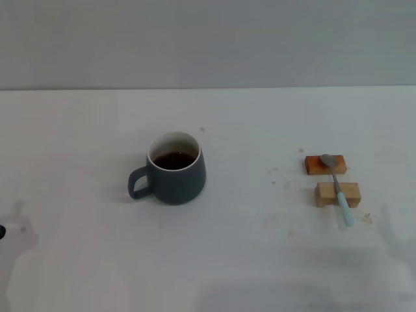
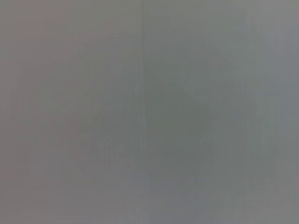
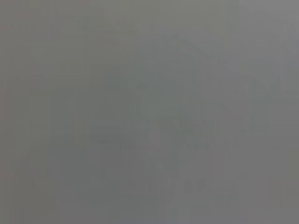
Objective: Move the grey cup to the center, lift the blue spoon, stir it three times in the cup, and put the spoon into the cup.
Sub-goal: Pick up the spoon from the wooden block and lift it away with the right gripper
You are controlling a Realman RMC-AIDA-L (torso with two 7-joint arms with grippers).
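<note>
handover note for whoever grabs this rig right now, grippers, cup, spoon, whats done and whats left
Grippers: only the left one's dark tip shows, at the head view's left edge; both wrist views are blank grey.
Grey cup: upright on the table, left of centre, handle toward the robot's left, dark liquid inside.
Blue spoon: lying across two wooden blocks on the right, untouched.
Done: nothing visible.
Left: centre the cup, lift the spoon, stir three times, put spoon in cup.

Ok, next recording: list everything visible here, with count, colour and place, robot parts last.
Squat slate-grey ceramic mug: one, white inside, dark brown liquid, left of the table's centre, loop handle toward the robot's left.
Slim spoon with pale blue handle and grey metal bowl: one, on the right, lying across both blocks.
Small wooden blocks: two, reddish-brown one farther, pale tan one nearer.
White table: one, small brown specks near the blocks.
Grippers: only the left one's dark tip in view, at the head view's left edge; both wrist views show only blank grey.
</note>
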